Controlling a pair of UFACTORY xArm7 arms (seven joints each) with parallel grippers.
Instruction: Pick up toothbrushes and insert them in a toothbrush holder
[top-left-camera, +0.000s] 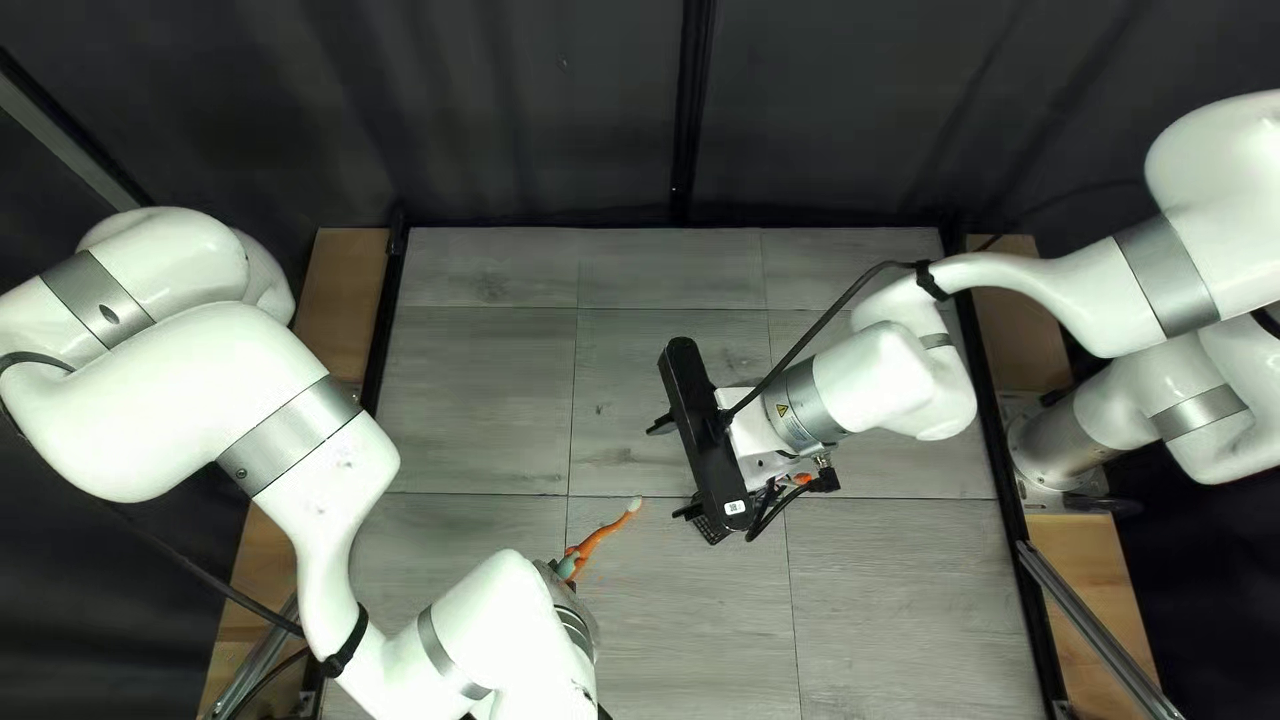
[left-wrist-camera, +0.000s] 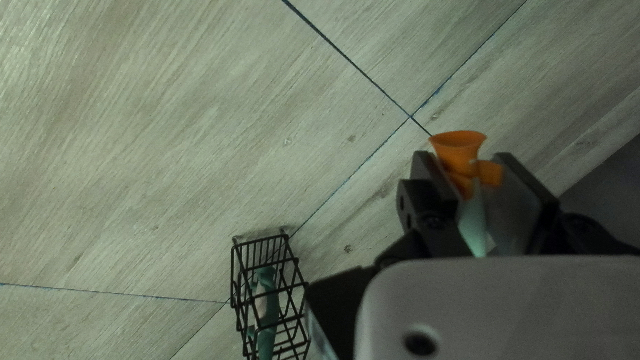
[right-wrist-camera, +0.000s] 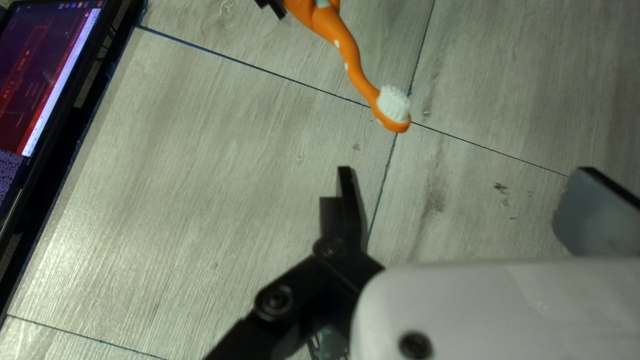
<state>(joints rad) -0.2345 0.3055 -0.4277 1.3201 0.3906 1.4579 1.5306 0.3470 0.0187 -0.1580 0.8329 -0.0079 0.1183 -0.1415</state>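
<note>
Though outside left wrist view, right's orange brush-head (right-wrist-camera: 393,110).

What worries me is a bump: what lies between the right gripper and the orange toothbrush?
Only bare tabletop, crossed by seams, shows between the open right gripper and the orange toothbrush in the right wrist view.

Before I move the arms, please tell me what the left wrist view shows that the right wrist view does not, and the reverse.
Only left: the flared foot of the orange toothbrush, gripped by the left hand.
Only right: its white bristles, the open right hand and a screen.
Both: parts of the toothbrush, grey table, and the wire basket, barely visible in the right.
</note>
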